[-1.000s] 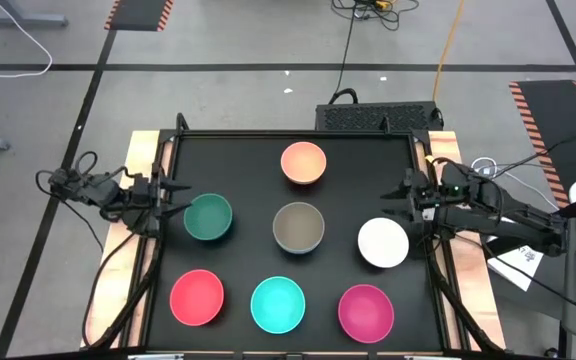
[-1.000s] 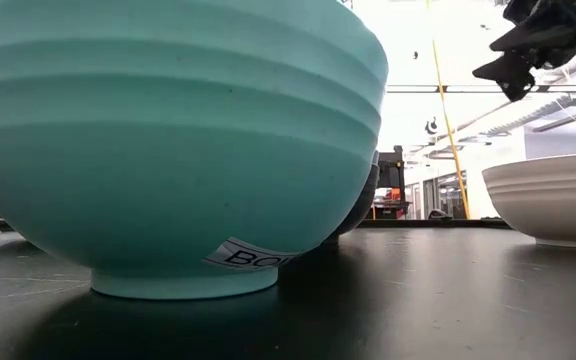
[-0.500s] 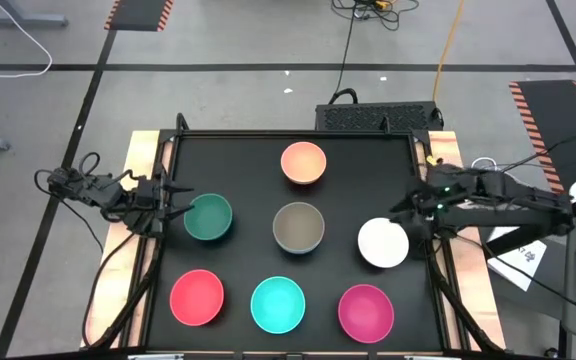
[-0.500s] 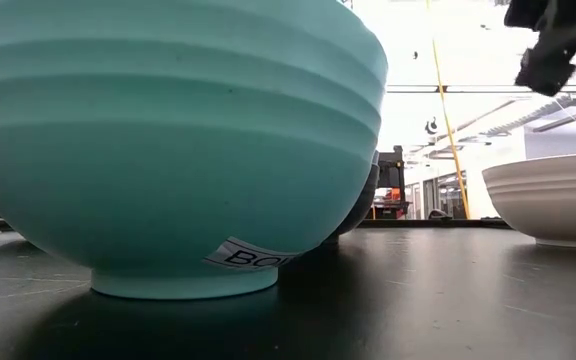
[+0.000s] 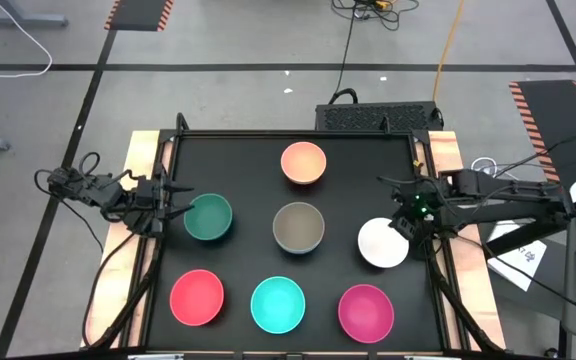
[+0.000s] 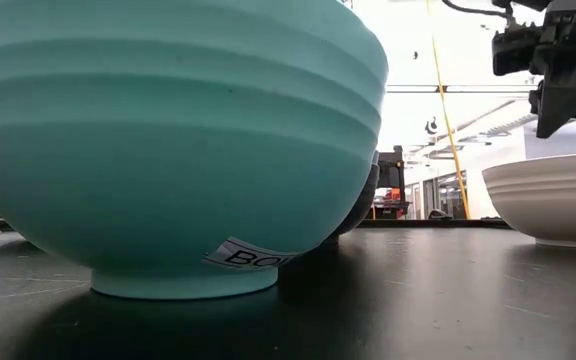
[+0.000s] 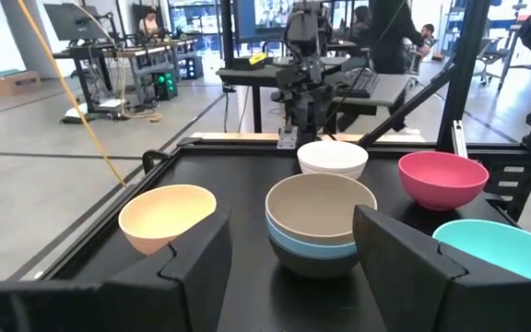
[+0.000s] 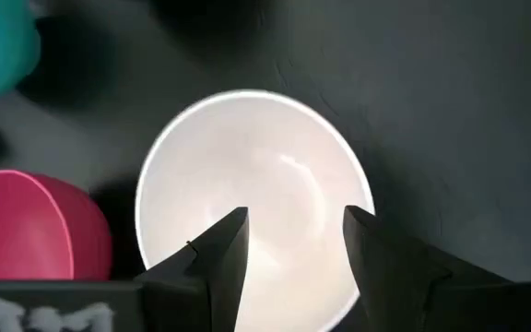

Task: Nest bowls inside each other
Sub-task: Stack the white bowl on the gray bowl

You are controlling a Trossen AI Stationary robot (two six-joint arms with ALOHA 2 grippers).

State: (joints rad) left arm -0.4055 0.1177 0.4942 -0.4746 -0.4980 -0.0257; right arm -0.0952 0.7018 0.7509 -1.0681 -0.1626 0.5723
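white bowl (image 8: 252, 198), spread fingers (image 8: 224, 249) above

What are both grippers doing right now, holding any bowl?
Left gripper: open, empty, beside the dark green bowl.
Right gripper: open, empty, pointing down over the white bowl.

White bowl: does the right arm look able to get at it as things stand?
Probably yes. The right gripper hangs open directly over the white bowl, with nothing between them.

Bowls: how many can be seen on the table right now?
9: peach bowl, dark green bowl, olive-grey bowl and blue bowl nested in dark bowl, white bowl, red-pink bowl, turquoise bowl, magenta bowl. More may be nested unseen.
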